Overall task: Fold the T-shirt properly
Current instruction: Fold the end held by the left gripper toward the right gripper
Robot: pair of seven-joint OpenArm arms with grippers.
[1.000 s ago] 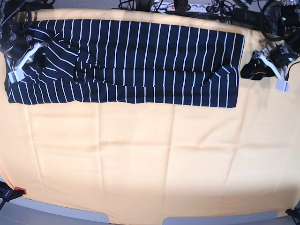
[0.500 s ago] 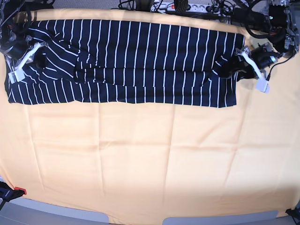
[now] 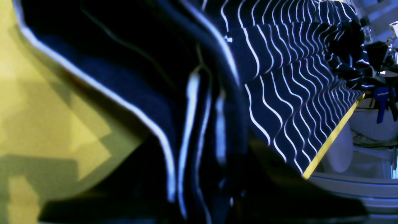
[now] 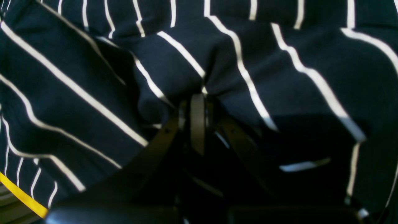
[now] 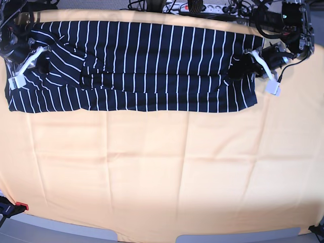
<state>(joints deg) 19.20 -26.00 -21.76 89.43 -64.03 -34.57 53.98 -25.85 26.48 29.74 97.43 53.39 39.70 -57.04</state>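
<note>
**A:** Start me on the left wrist camera.

**B:** I see the T-shirt (image 3: 279,81) bunched right against the lens, folds of navy cloth with white stripes, and the yellow table cover (image 3: 37,102) to one side. The left gripper's own tips are lost in dark blur here, so from this view I cannot tell how they stand.

**A:** Right wrist?

**B:** The right gripper (image 4: 197,102) has its jaws drawn together on a pinch of striped cloth; the fabric puckers around the tips. A sliver of the yellow cover shows at the lower left corner.

**A:** And the base view?

**B:** The T-shirt (image 5: 147,66) lies as a long band across the far side of the table cover (image 5: 162,172). The right gripper (image 5: 41,65) sits on its end at the picture's left. The left gripper (image 5: 238,71) is on the opposite end, its tips buried in a gathered fold; I read them as closed on the cloth. A power strip (image 5: 190,7) lies beyond the far edge.
</note>
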